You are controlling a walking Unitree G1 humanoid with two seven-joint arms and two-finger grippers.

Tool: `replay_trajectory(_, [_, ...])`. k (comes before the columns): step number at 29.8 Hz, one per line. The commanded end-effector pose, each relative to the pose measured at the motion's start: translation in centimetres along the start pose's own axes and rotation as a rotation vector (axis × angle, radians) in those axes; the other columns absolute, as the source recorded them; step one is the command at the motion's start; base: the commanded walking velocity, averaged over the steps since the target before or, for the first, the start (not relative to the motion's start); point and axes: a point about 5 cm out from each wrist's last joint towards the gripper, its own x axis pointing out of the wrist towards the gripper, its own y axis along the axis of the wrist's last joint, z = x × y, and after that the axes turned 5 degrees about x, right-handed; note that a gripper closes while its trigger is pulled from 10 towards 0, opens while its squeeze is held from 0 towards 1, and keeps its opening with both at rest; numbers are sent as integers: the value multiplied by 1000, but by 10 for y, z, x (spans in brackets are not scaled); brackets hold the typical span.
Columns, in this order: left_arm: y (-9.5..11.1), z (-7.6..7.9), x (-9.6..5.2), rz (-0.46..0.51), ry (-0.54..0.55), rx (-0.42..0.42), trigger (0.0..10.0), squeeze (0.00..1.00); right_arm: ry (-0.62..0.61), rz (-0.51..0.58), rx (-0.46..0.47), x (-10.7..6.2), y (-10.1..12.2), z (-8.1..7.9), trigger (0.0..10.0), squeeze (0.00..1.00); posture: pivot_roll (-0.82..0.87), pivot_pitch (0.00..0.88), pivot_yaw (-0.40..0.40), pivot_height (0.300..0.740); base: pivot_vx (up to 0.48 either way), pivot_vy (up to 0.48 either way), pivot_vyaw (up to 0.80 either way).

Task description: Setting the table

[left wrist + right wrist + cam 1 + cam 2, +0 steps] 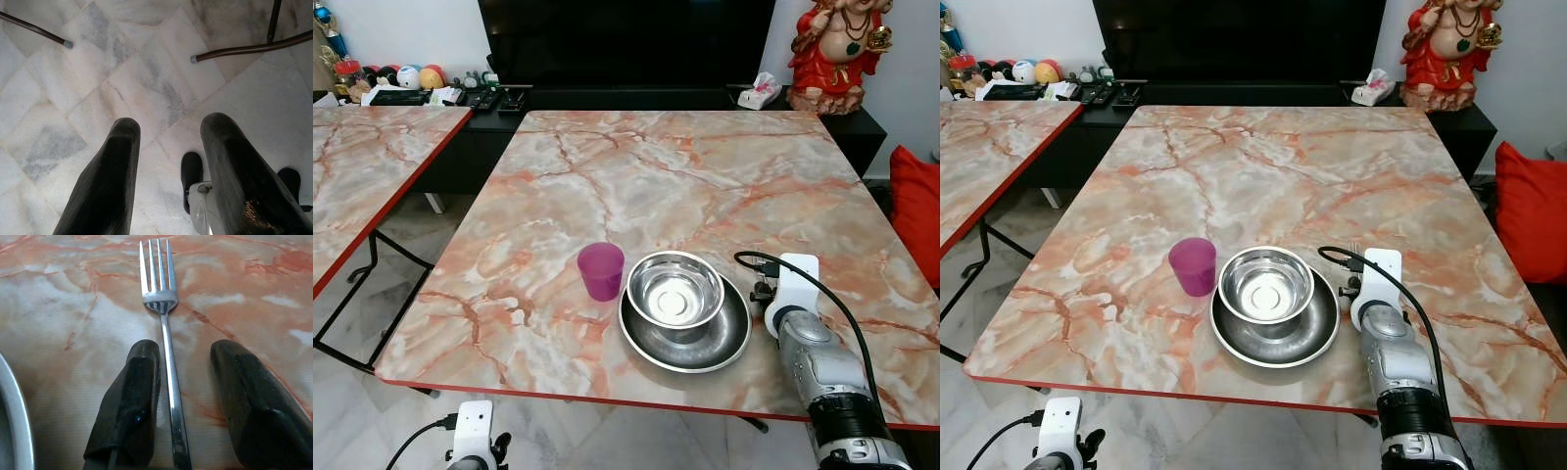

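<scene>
Silver metal fork (167, 357) flat on marble counter (705, 166) near front edge, right of steel plate (685, 343). Right gripper (183, 396) spread open astride handle; lift straight up clear. Left gripper (171, 171) open, idle.

Wide bare marble table (685, 166) beyond and right of the dishes. Blocked at left by cup (601, 270) beside bowl (674, 290) on plate (685, 338); fork (166, 357) between parted right gripper (183, 357) fingers.

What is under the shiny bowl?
A steel plate holds the bowl, beside the purple cup. The bowl covers the plate's middle, so that part is hidden.
</scene>
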Motion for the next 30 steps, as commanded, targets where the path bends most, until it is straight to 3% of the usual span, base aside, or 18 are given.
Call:
replay_trajectory(1, [-2, 0, 0, -13, -3, 8, 10000, 0, 24, -12, 7, 0, 1, -7, 10000, 0, 54, 18, 38, 740, 0, 0, 0])
replay_trajectory(16, [-2, 1, 0, -12, -9, 18, 10000, 0, 44, 67, 29, -2, 18, -13, 10000, 0, 56, 17, 38, 740, 0, 0, 0])
replay_trajectory(24, [-3, 3, 0, -14, -18, 24, 10000, 0, -43, 155, -36, -5, 30, -1, 10000, 0, 55, 18, 38, 740, 0, 0, 0])
replay_trajectory(27, [-3, 3, -1, -12, -18, 25, 10000, 0, -49, 331, -30, -11, 48, -3, 10000, 0, 56, 16, 39, 740, 0, 0, 0])
replay_trajectory(29, [-3, 3, -1, -12, -18, 25, 10000, 0, -48, 366, -19, -13, 52, -3, 10000, 0, 57, 16, 39, 740, 0, 0, 0])
replay_trajectory(30, [-3, 3, -1, -7, -18, 25, 10000, 0, -56, 491, 2, -20, 63, -3, 10000, 0, 56, 15, 38, 740, 0, 0, 0])
